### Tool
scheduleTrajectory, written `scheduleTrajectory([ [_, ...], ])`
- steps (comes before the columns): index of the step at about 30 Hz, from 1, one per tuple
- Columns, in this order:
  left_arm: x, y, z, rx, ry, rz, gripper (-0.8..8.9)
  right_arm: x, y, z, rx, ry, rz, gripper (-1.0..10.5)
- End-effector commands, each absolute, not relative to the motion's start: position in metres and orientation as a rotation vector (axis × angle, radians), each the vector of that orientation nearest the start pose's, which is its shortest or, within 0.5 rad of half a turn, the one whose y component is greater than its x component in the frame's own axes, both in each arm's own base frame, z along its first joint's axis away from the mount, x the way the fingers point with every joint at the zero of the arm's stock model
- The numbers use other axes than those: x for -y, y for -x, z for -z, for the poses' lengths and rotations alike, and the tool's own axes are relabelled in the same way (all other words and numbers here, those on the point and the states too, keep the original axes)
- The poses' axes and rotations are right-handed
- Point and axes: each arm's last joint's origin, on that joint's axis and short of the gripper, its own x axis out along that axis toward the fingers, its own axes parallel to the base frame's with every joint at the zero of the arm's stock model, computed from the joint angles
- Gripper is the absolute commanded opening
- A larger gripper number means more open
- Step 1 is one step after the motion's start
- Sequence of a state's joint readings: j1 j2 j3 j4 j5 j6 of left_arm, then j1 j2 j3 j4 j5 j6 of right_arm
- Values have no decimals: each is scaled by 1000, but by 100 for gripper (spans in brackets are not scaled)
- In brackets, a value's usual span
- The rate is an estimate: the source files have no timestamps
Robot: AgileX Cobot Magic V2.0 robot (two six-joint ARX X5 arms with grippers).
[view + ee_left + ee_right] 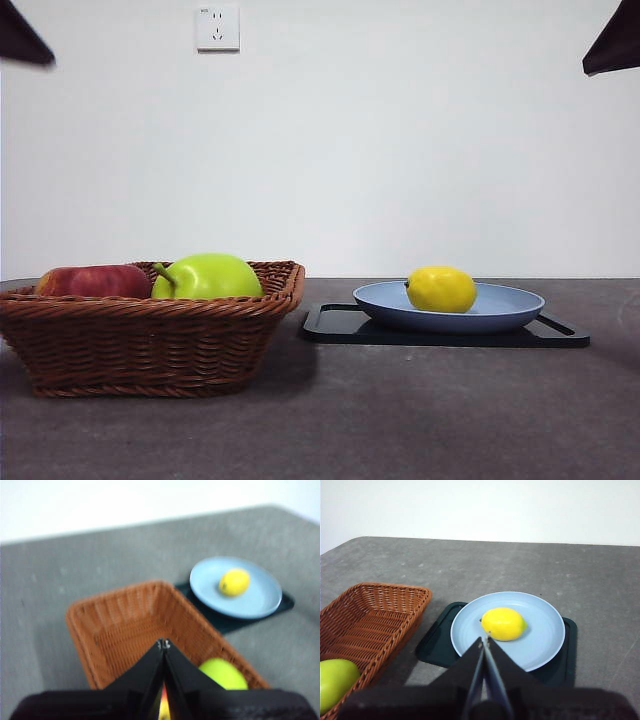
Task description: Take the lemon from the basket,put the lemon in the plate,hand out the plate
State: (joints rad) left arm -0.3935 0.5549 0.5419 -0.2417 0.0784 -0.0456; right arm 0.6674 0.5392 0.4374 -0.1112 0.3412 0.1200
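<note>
The yellow lemon (441,289) lies on the blue plate (510,306), which rests on a flat black tray. It also shows on the plate in the left wrist view (234,582) and the right wrist view (503,623). The brown wicker basket (150,345) stands at the left. My left gripper (164,644) is shut and empty, high above the basket (120,625). My right gripper (484,640) is shut and empty, high above the near side of the plate (545,630). In the front view both arms show only as black tips at the top corners.
The basket holds a green stemmed fruit (207,277) and a red apple (93,281). The black tray (340,325) lies under the plate on the grey table. A wall socket (218,28) sits on the white wall behind.
</note>
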Motion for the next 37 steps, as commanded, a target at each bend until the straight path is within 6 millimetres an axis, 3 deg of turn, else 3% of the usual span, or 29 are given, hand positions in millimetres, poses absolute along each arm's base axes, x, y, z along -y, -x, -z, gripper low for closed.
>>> scheduleTrajectory([
  [1,45,-104,-288,-152,-29,472,8,-78,-113,-257,-195,-35,-313,3],
  [5,28,-73,-290,-77,-51,417,8,-78,-113,-257,-195,-35,-314,3],
  [10,11,-60,-280,-16,-60,170,8,-78,-113,-257,-195,-35,-313,3],
  [16,2,-68,-245,-40,-71,-19,8,-78,-113,-257,-195,-35,-314,3],
  [22,-2,-82,-196,-133,-65,-66,8,-78,-113,-257,-195,-35,-313,3],
  [28,-3,-92,-160,-190,-37,-84,8,-78,-113,-257,-195,-35,-314,3],
  [31,-4,-94,-150,-220,-28,-84,8,-78,-113,-257,-195,-35,-313,3],
  [37,-3,-94,-150,-208,-28,-83,8,-78,-113,-257,-194,-35,-314,3],
])
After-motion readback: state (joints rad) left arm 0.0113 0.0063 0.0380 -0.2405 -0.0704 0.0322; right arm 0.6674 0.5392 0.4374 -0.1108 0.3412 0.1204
